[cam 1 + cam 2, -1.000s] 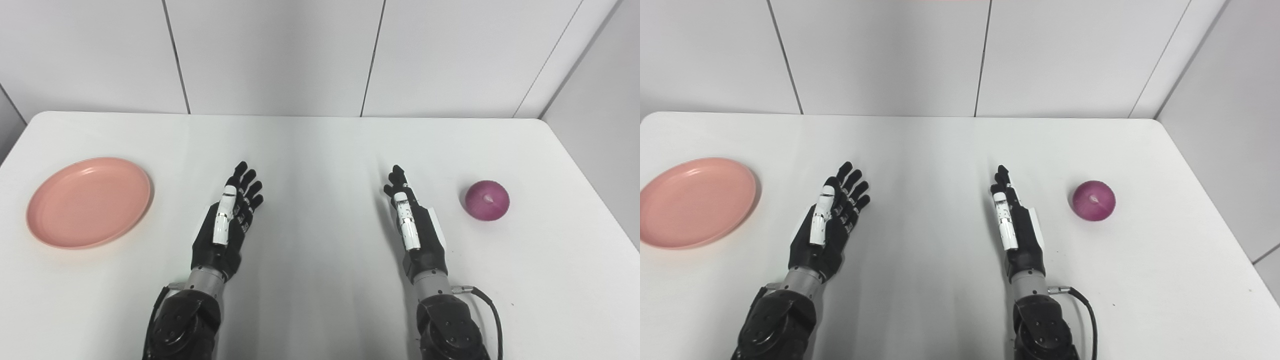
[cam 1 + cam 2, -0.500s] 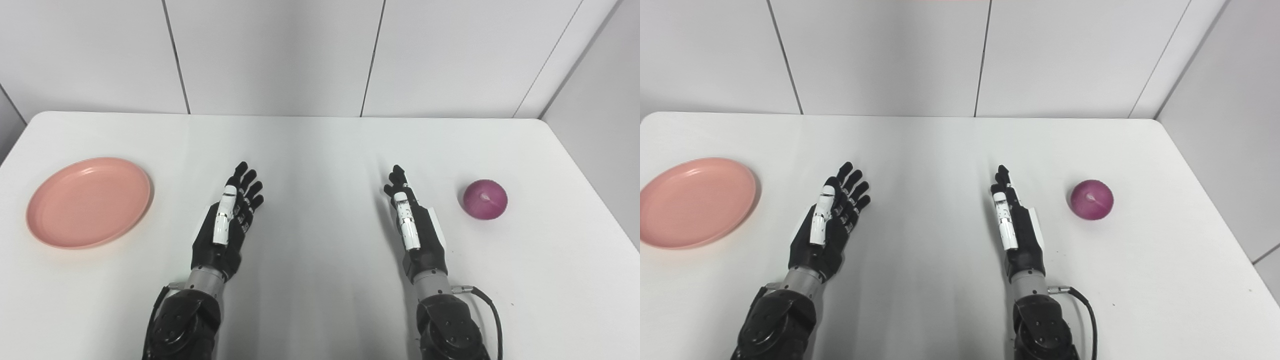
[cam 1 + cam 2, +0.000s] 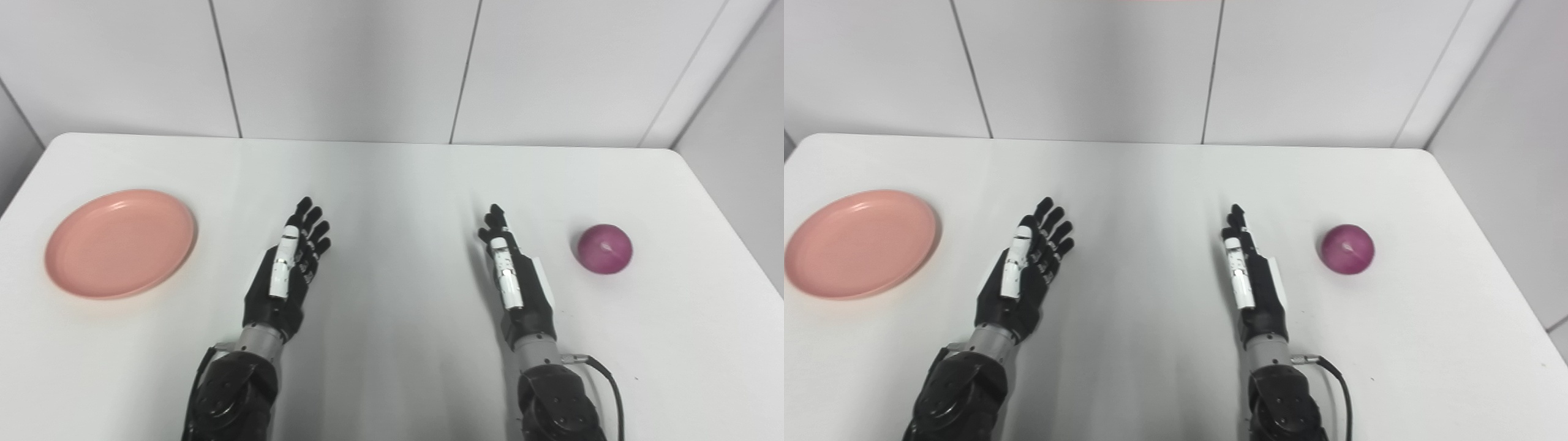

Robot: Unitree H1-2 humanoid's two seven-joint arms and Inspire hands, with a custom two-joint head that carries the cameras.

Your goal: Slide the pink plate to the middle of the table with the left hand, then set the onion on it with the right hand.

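Note:
A pink plate lies flat at the left side of the white table. A purple onion rests on the table at the right side. My left hand is open, fingers stretched forward, well to the right of the plate and apart from it. My right hand is also open and turned edge-on, with the onion a short way to its right and not touched. Both hands hold nothing.
White wall panels rise behind the table's far edge. A grey wall runs along the right side. A black cable trails from my right wrist.
The whole picture has shifted a little, so the camera moved. The onion rolled slightly between the earlier frames. Both hands keep the same open pose.

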